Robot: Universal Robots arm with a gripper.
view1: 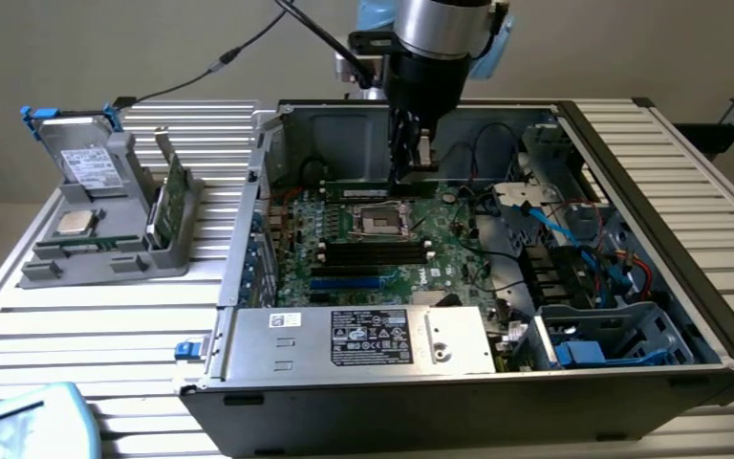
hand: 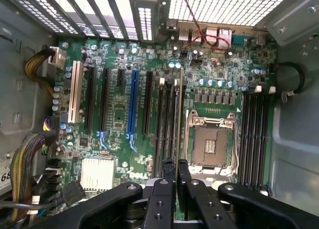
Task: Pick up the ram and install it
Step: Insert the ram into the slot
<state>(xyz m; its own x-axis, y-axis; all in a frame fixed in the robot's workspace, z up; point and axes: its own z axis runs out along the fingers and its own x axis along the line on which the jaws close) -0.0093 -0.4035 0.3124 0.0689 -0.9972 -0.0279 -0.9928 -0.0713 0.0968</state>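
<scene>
Wrist view: gripper (hand: 176, 165) jaws pinched narrow on the ram (hand: 178, 114), held on edge, lengthwise over the slots (hand: 164, 124) beside the socket (hand: 208, 144), likely to line it up for seating; exterior view: gripper (view1: 408, 161) low inside the case (view1: 469, 411)

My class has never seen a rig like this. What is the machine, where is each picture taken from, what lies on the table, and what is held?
A robot arm reaches into an open computer case on a slatted table. One picture comes from a camera off the arm, the other from its wrist, facing the motherboard. The gripper is shut on the ram, a thin green stick beside the processor socket. A grey holder bearing a silver chip stands next to the case.
</scene>
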